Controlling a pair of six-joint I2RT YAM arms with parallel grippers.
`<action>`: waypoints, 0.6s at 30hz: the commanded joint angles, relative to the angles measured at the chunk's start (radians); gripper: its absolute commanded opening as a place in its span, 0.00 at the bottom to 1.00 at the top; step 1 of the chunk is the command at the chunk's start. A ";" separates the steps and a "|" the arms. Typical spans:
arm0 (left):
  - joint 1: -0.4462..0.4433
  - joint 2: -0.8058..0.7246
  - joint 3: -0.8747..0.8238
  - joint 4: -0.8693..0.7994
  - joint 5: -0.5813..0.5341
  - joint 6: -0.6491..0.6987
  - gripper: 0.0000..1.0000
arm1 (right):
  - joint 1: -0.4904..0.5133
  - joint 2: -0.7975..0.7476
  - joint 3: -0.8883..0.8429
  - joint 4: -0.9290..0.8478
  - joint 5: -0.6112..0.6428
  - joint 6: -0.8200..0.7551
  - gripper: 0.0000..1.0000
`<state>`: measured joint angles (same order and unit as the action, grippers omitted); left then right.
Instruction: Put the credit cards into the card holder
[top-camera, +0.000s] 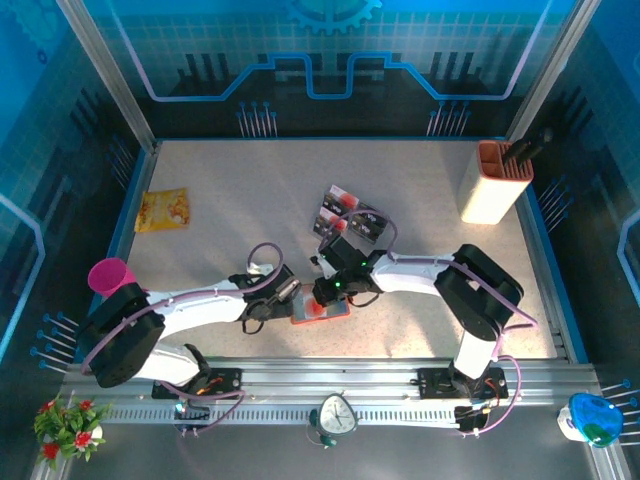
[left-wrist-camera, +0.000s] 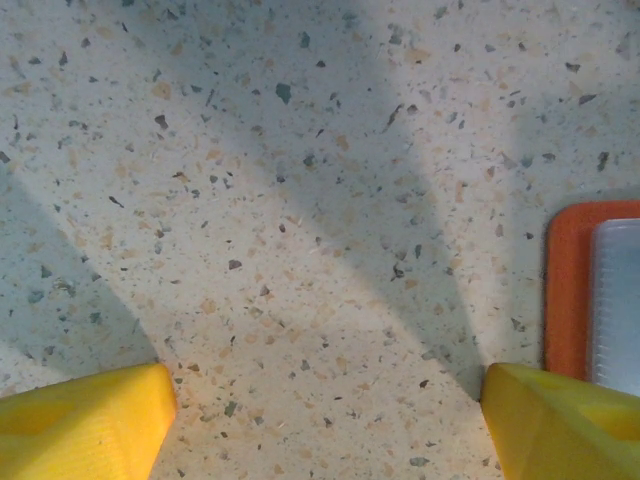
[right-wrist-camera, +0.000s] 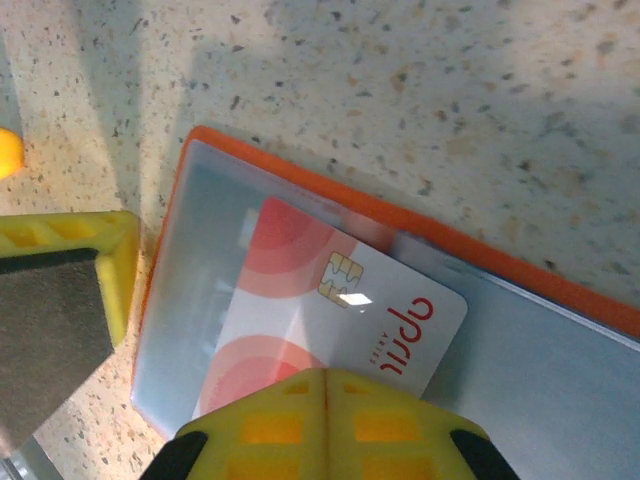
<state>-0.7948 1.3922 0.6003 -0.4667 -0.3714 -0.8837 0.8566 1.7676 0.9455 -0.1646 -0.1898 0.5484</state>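
One card in play. My right gripper (right-wrist-camera: 325, 390) was shut, its two yellow pads (right-wrist-camera: 385, 425) meeting with no gap, the tips at the near edge of the white-and-pink card (right-wrist-camera: 330, 290). The card showed face-up, not edge-on between the pads, so I judged I was nudging it, not pinching it. Whether the tips bore on it I could not tell.

The card lay on the open card holder (right-wrist-camera: 520, 270), slanted against the orange rim. Its far corner looked hazed, as if under the grey-clear pocket (right-wrist-camera: 190, 300), while the chip and lettering read crisp. Judgement: part-way in, not seated.

My left gripper (left-wrist-camera: 320, 420) stood wide with nothing between its fingers, over bare table (left-wrist-camera: 250, 200) just beside the holder's orange edge. The other credit cards (top-camera: 350, 215) lay in a loose cluster on the table beyond the holder, apart from it.

Notes for the push:
- Square the card to the pocket mouth first; a slanted card will likely catch a corner on the film.
- Drive along the card's long axis, with the tips low and light so it slides flat and does not bow.
- The holder looks light and may skate; bracing its free edge with the left gripper should stop that.
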 joint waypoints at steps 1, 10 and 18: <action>0.009 0.062 -0.028 0.060 0.034 0.020 0.83 | 0.035 0.042 0.035 -0.032 0.018 -0.005 0.05; 0.009 0.060 -0.051 0.077 0.036 0.019 0.83 | 0.051 0.015 0.066 -0.029 0.009 0.010 0.05; 0.009 0.059 -0.058 0.088 0.036 0.020 0.83 | 0.003 -0.059 0.024 -0.058 0.051 -0.002 0.04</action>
<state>-0.7948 1.3941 0.5995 -0.4660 -0.3710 -0.8833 0.8791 1.7283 0.9852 -0.1829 -0.1631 0.5526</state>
